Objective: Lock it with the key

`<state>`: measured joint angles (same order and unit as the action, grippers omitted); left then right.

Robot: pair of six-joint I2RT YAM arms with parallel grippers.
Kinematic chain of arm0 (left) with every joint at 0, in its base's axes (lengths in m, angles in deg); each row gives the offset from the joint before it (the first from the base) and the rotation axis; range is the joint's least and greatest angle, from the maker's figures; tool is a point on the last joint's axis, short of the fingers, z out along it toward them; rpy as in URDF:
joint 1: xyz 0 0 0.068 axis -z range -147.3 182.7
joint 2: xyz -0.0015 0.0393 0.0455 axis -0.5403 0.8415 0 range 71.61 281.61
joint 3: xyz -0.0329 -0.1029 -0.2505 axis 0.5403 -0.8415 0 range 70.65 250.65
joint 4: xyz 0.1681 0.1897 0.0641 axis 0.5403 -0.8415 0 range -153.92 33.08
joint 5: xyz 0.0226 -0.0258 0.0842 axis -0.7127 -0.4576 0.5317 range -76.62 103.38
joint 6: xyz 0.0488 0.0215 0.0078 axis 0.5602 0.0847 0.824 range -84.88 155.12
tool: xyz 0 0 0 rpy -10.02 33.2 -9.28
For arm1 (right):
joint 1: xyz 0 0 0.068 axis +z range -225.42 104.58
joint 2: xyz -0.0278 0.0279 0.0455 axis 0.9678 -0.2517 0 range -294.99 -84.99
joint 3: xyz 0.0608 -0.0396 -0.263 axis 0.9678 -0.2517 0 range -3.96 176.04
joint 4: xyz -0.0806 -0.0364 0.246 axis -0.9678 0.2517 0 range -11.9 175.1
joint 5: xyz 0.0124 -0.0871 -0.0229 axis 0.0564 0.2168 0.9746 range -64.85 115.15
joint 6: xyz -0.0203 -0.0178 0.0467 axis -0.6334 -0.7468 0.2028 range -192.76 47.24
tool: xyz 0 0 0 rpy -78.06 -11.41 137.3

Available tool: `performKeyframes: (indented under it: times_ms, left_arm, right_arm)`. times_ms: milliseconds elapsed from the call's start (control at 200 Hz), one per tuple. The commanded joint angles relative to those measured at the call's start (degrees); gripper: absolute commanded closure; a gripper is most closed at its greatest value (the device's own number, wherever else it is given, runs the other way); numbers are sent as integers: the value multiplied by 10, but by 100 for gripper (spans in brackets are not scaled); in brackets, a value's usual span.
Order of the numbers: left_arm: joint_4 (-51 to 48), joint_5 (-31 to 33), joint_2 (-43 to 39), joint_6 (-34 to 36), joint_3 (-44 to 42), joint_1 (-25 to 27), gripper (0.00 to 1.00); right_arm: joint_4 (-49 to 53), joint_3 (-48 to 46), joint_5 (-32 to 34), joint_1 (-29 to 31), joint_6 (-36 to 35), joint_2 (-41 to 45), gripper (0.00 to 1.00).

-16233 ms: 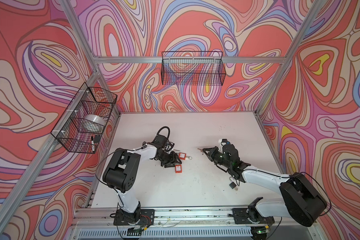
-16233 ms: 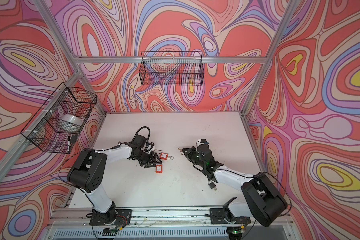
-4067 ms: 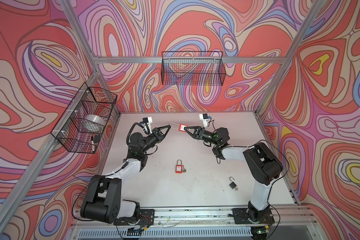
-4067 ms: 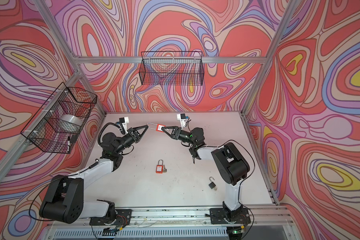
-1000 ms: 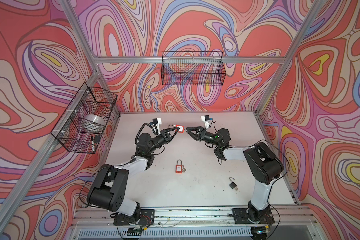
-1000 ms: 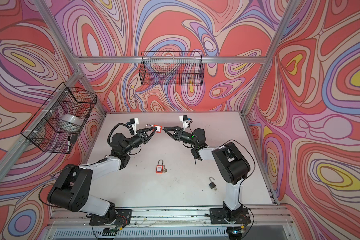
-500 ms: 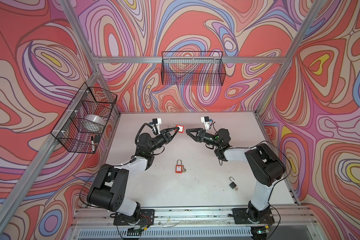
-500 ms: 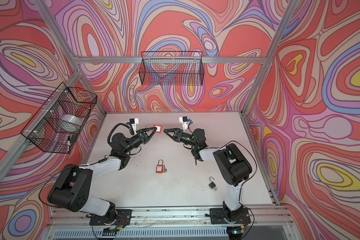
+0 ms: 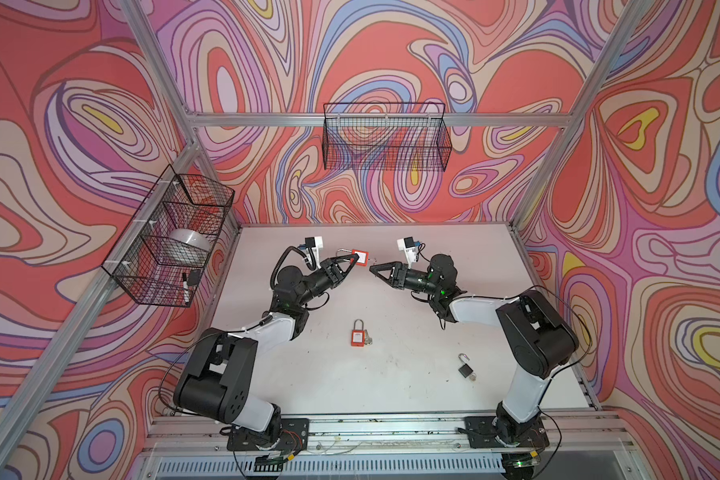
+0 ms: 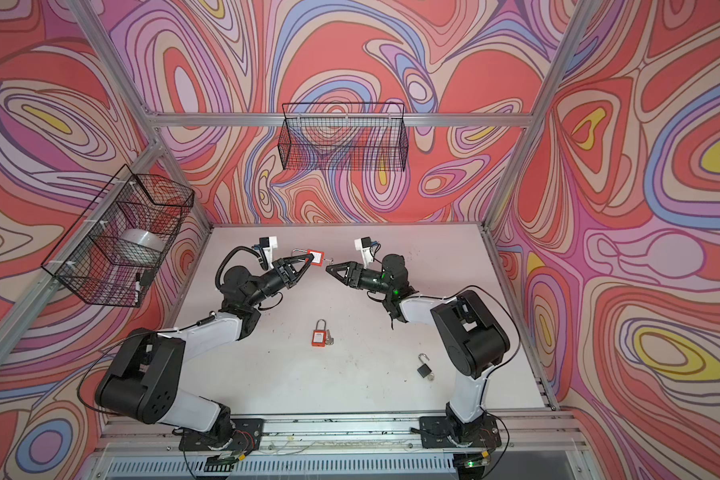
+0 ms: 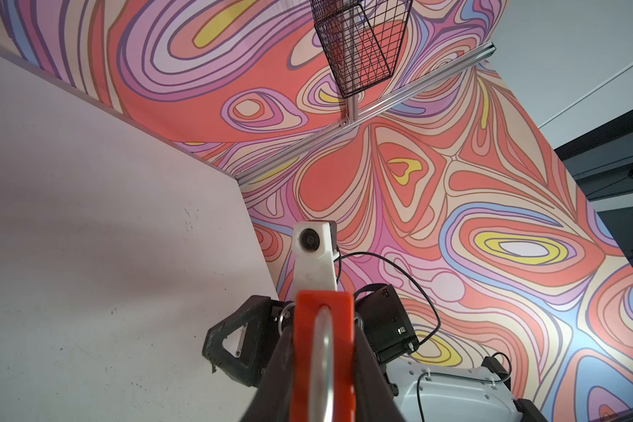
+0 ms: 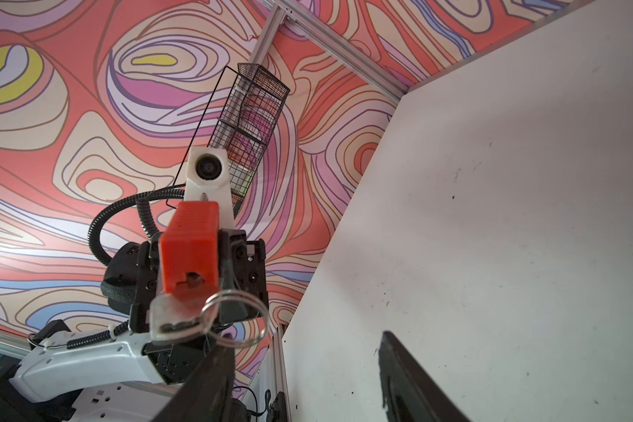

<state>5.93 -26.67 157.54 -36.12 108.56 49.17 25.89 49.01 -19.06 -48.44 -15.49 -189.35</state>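
A red padlock [image 9: 359, 257] [image 10: 314, 258] hangs above the back of the table, its body pinched by my left gripper [image 9: 352, 261] [image 10: 307, 261] [image 11: 322, 369], which is shut on it. Its steel shackle [image 11: 322, 350] runs back toward the left wrist. A key [image 12: 172, 316] with a wire ring [image 12: 234, 318] sticks out of the lock's bottom face [image 12: 190, 266]. My right gripper [image 9: 373, 269] [image 10: 328, 269] [image 12: 307, 343] faces that end, open and holding nothing. One of its fingers [image 12: 212, 383] lies just below the ring.
A second red padlock [image 9: 357, 334] with keys lies mid-table. A black padlock [image 9: 465, 368] with a raised shackle rests front right. One wire basket [image 9: 385, 141] hangs on the back wall, another [image 9: 171, 241] on the left wall.
Four seconds ago the right gripper was at the lock's body and the left at the shackle. Over the last second the right gripper's tips sank slightly; the left has held still.
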Motion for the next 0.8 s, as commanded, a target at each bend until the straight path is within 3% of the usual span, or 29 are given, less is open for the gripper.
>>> performKeyframes:
  times_ms: [0,491,631,796]
  left_arm:
    - [36,-4,-12,-3,14,1,100]
    - [32,-6,-13,-1,11,1,100]
    - [32,-5,-15,0,10,1,100]
    - [32,-5,-15,-1,11,1,100]
  right_arm:
    - [-38,-18,-1,2,1,24,35]
    - [-180,1,7,-14,115,-7,35]
    - [-141,15,9,-14,99,-11,35]
    - [-16,33,0,-14,34,3,35]
